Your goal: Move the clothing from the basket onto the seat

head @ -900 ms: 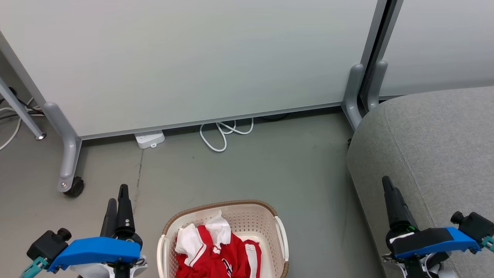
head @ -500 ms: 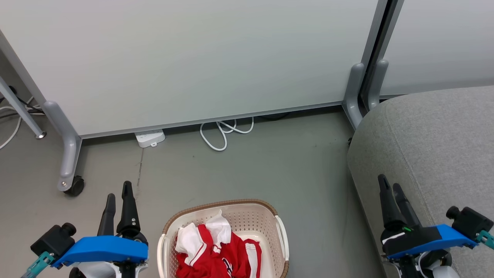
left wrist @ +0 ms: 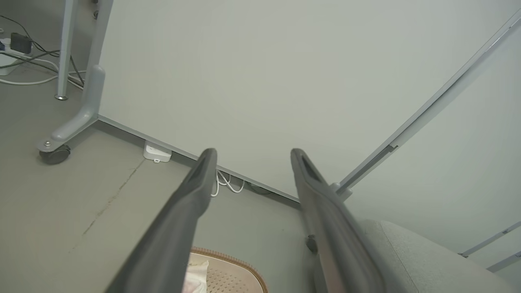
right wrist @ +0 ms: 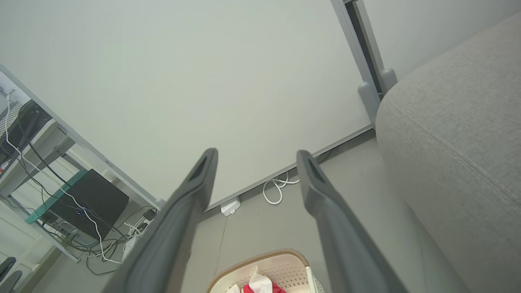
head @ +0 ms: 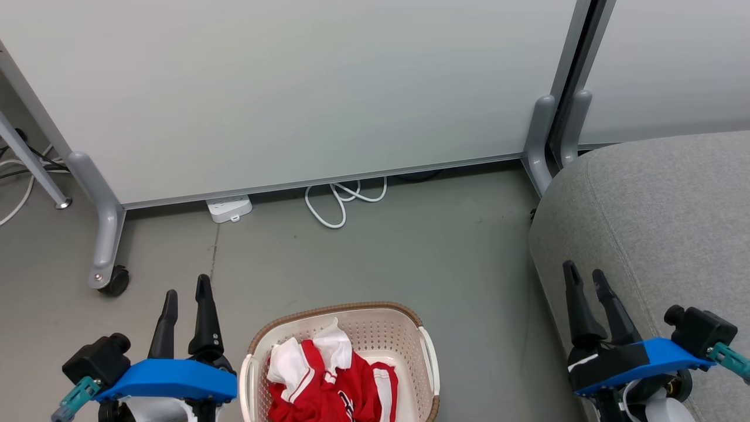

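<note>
Clothing (head: 328, 387) heaped in basket (head: 334, 309), L tool (head: 187, 287), R tool (head: 583, 269) — both spread apart

A large pale partition panel (head: 293, 88) spans the upper frame, a black caster wheel (head: 118, 282) under its grey metal leg (head: 105, 223) at left, with a white plastic power strip (head: 229, 208) and looped white cable (head: 338, 204) at its foot on the grey floor (head: 398, 258).
</note>
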You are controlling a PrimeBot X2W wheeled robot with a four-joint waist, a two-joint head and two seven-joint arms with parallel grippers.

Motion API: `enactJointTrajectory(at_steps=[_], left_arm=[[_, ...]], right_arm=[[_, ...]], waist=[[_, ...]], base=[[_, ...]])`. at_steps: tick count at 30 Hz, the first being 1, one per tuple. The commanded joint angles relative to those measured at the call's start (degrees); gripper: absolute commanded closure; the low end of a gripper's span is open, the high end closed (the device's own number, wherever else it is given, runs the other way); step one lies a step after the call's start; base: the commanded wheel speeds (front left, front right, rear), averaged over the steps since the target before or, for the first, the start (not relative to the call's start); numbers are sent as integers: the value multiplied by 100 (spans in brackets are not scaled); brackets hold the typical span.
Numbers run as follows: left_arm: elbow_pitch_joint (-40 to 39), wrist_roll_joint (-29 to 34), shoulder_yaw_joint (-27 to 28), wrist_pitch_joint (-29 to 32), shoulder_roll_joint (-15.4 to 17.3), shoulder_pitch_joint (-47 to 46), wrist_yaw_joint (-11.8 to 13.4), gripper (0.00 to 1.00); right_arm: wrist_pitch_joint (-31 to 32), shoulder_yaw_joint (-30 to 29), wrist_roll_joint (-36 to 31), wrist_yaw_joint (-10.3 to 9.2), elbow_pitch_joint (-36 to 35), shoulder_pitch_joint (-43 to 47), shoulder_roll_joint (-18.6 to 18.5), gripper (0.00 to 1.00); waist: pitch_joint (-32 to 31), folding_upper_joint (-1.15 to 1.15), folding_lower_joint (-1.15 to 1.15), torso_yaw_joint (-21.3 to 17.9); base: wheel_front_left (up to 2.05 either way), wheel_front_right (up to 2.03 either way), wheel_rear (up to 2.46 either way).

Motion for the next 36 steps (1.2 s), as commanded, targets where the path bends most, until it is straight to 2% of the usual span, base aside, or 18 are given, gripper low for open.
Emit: enactJointTrajectory(at_steps=[1, 22, 36], left_arm=[[-25, 152, -13, -60, 41, -126, 7, 0], [65, 1361, -153, -355, 44, -106, -38, 0], [190, 1886, -173, -519, 43, -116, -37, 0]], right_arm=[[-51, 19, -166, 10, -37, -130, -46, 0], [-273, 177, -1347, 12, -33, -139, -56, 0], [-402, 143, -1987, 14, -18, -145, -60, 0]], waist=[[-3, 0, 0, 1], [-16, 0, 0, 28], [-11, 0, 0, 34]], base=[[0, 0, 0], [0, 0, 0], [0, 0, 0]])
